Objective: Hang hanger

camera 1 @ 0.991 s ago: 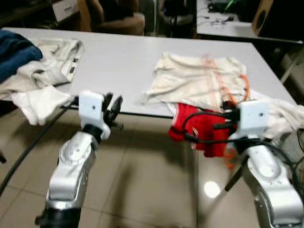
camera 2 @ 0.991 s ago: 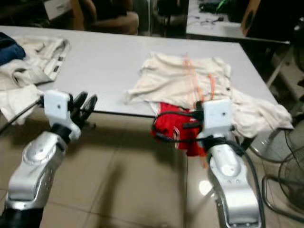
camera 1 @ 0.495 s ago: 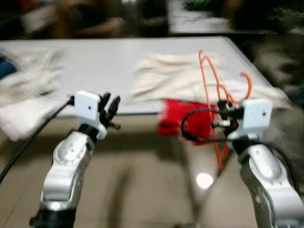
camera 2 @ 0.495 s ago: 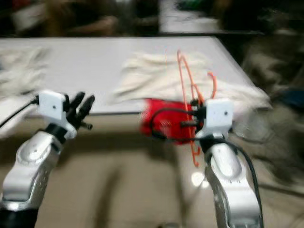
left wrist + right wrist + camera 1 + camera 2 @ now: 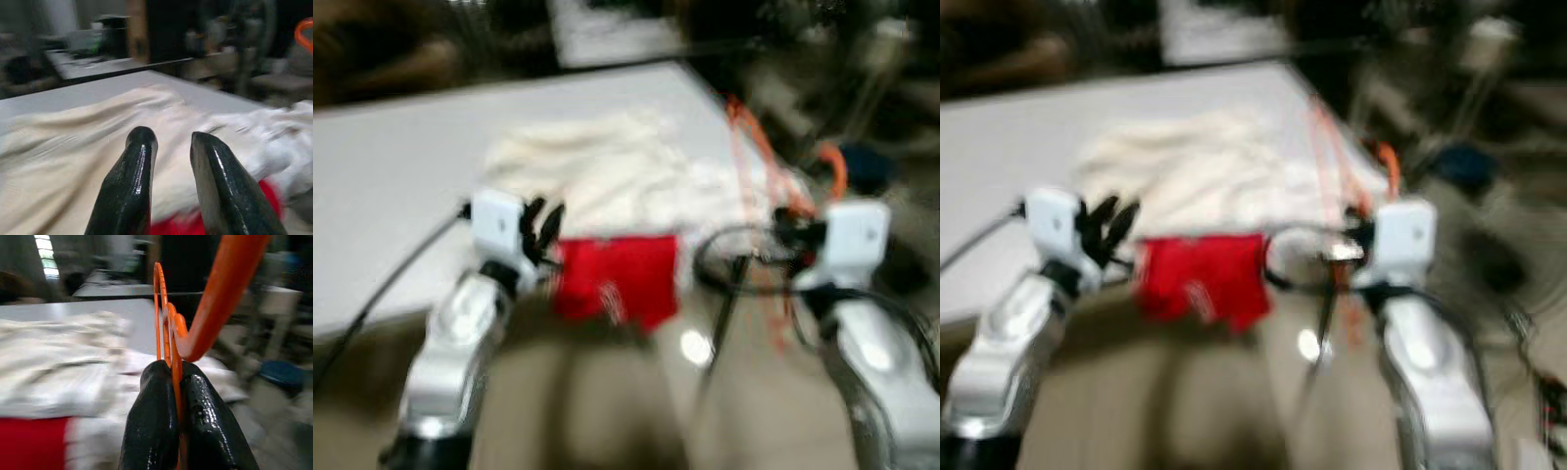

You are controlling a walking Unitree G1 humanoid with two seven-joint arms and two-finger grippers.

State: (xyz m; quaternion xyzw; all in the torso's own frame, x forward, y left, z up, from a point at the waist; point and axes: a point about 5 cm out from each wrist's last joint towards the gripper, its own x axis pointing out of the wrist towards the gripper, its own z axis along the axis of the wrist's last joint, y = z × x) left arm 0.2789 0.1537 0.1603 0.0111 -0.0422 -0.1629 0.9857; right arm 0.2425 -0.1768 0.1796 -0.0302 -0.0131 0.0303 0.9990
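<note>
While the right pincer (image 5: 177, 382) is clamping its fingers tight on the orange hanger (image 5: 168, 328) beside the counter (image 5: 401, 166), carrying it steadily is advisable, the left pincer (image 5: 171, 142) riding slightly parted, empty.

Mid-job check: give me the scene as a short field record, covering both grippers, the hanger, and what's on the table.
right gripper: fingers shut on the orange hanger, held off the table
left gripper: fingers slightly apart, holding nothing, raised near the table edge
table: white top, cream garment spread on it
red cloth: hanging over the table's near edge, below the cream garment
image quality: head views blurred
</note>
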